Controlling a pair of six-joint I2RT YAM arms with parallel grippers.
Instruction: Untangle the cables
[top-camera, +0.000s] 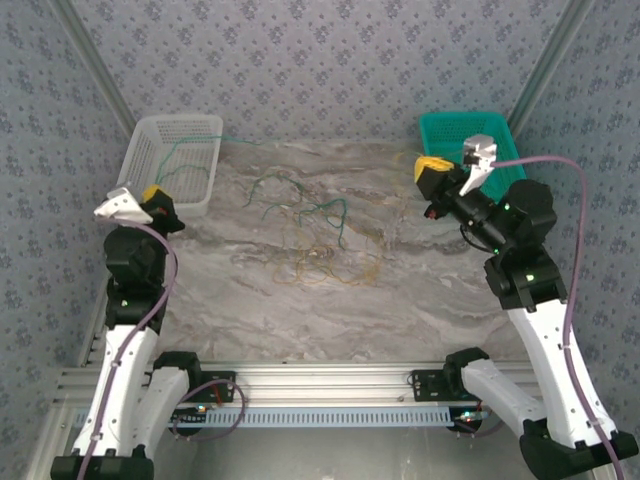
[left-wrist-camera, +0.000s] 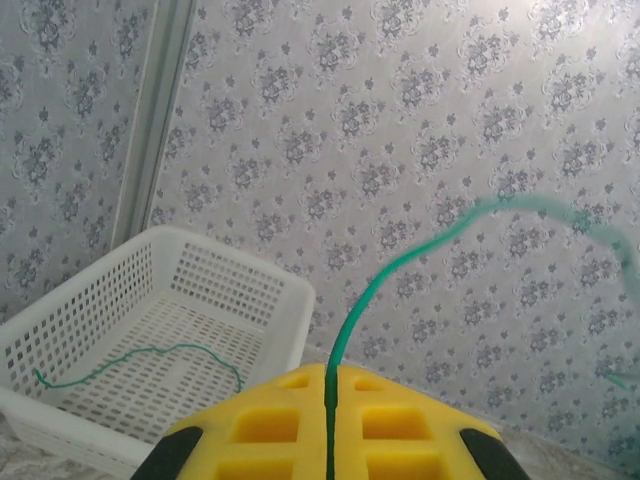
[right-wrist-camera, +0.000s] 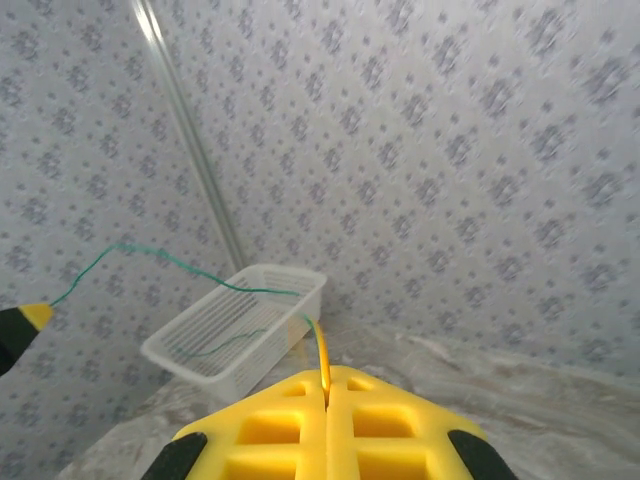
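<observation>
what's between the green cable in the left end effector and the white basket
Nothing visible. The left end effector is shut on the green cable just beside the white basket, whose top is open; a green strand lies inside it.

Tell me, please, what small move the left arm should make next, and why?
Probably carry the left claw over the white basket and open it. The claw is shut on a green cable right beside that basket, and a green strand lies inside it, so the basket seems to be where green ones go.
</observation>
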